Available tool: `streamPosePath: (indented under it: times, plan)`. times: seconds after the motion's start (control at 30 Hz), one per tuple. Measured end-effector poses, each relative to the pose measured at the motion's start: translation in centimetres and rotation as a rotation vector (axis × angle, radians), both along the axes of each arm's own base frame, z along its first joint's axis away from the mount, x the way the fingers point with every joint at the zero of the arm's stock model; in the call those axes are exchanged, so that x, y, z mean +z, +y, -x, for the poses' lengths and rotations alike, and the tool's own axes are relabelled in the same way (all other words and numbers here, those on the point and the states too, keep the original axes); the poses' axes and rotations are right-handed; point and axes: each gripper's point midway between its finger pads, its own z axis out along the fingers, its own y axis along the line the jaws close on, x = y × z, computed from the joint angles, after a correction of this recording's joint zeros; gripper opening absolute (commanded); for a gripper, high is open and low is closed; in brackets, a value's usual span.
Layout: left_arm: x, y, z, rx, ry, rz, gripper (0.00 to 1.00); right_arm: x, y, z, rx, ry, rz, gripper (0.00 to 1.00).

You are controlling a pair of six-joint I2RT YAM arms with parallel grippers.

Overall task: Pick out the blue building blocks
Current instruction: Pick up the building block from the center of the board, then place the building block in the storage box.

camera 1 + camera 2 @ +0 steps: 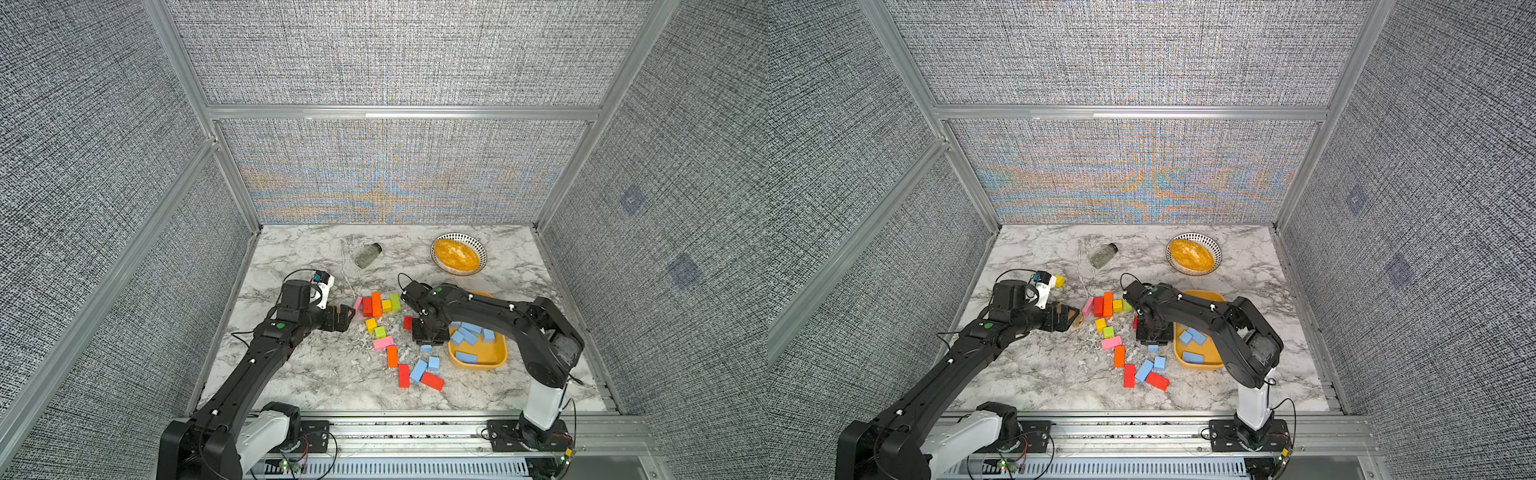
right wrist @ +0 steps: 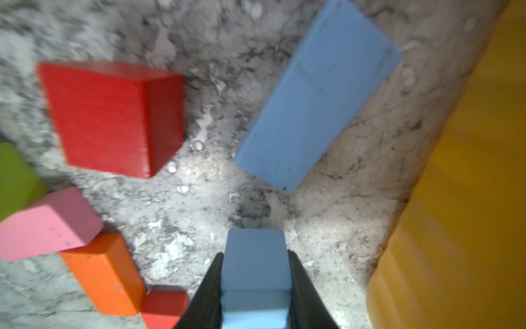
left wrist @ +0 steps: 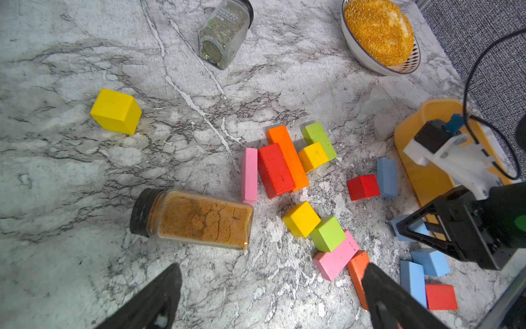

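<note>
A blue cube (image 2: pixel 256 267) is pinched by the right gripper (image 2: pixel 254 252). From it, the yellow tray (image 1: pixel 478 366) holding blue blocks (image 1: pixel 469 336) is seen at 3 o'clock, a red cube (image 1: pixel 407 323) at 11 o'clock. The left gripper (image 3: pixel 273 266) is held spread.

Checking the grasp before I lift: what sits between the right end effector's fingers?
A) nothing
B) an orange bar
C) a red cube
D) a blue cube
D: in the right wrist view the right end effector has a blue cube between its fingers, both touching its sides.
</note>
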Motion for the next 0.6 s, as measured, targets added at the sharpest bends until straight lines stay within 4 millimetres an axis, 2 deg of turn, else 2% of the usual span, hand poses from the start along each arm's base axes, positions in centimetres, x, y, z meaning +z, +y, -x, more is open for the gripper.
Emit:
streamPosePath:
  times: [0.13,0.27,0.43,0.6]
  plan:
    - [0.1,-0.9,0.2,-0.048,0.011,0.028,1.00,3.9,0.8,-1.8,-0.010,-0.097,-0.060,0.11]
    - [0.2,-2.6,0.9,-0.122,0.032,0.065,1.00,7.6,-0.8,-3.3,-0.068,-0.178,-0.112,0.11]
    - [0.4,-5.5,2.0,-0.238,0.042,0.068,1.00,9.4,-6.7,-4.0,-0.192,-0.220,-0.112,0.11]
    - [0.5,-8.6,2.7,-0.359,0.055,0.049,1.00,8.3,-13.6,-2.7,-0.311,-0.215,-0.057,0.11]
